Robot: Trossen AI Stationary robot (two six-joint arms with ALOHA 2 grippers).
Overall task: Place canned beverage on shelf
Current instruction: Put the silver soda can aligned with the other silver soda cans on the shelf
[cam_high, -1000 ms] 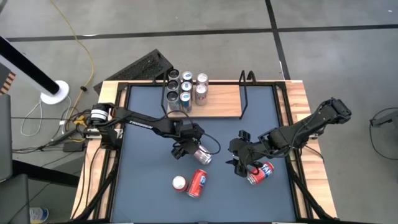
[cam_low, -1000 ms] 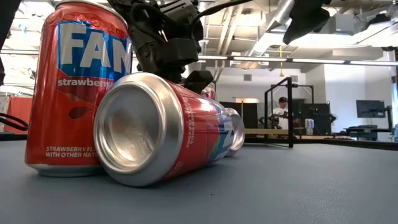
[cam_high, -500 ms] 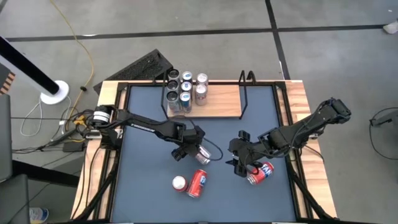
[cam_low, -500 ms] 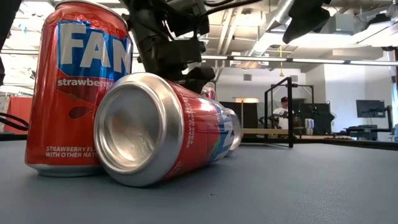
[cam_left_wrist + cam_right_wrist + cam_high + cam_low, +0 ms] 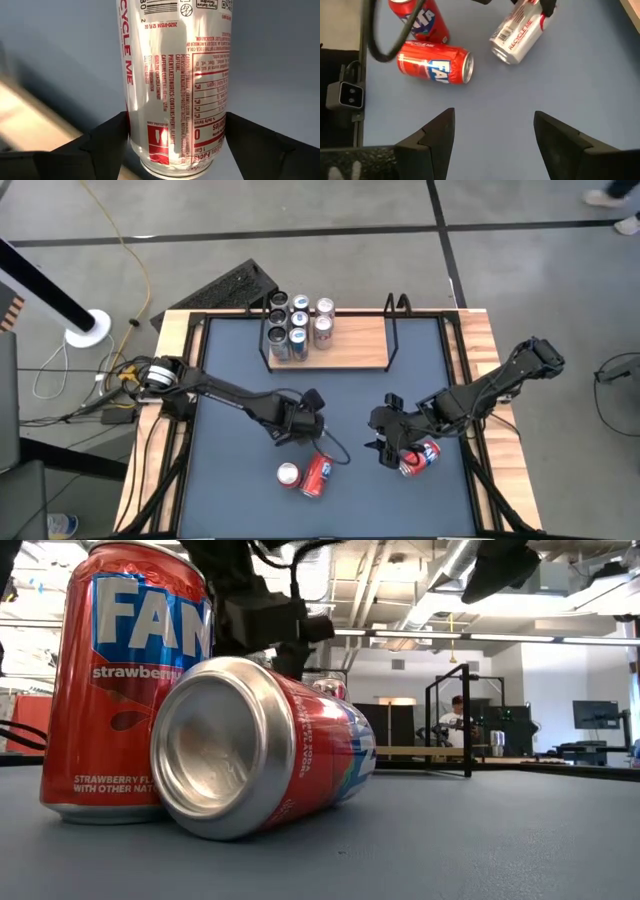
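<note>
My left gripper (image 5: 300,423) hangs over the middle of the blue mat, shut on a silver can (image 5: 517,32). Just nearer the front edge, one red can (image 5: 288,474) stands upright and another red can (image 5: 318,475) lies on its side. My right gripper (image 5: 390,448) hovers open right of centre with nothing between its fingers (image 5: 492,125); a third red can (image 5: 420,458) lies on the mat below it. The shelf (image 5: 350,345), a light-wood board with black rod uprights, stands at the far edge, with several cans (image 5: 298,325) standing upright on its left end. My left gripper pinches the silver can between its two fingers, on opposite sides of the wall (image 5: 137,132) near the end closest to the wrist. The fingers slant down from the table's left and run along the can. The can tilts down and away from them; whether its lower end (image 5: 502,52) touches the mat I cannot tell.
A black frame and a wooden rim (image 5: 480,330) border the mat. The right part of the shelf board (image 5: 360,350) is bare wood. Bare mat lies between the shelf and both grippers. A person sits far off in the room (image 5: 455,720).
My left gripper has risen and rolled at the wrist while staying shut on the silver can. The can lay on the mat before; now its held end is raised and it stands tilted.
</note>
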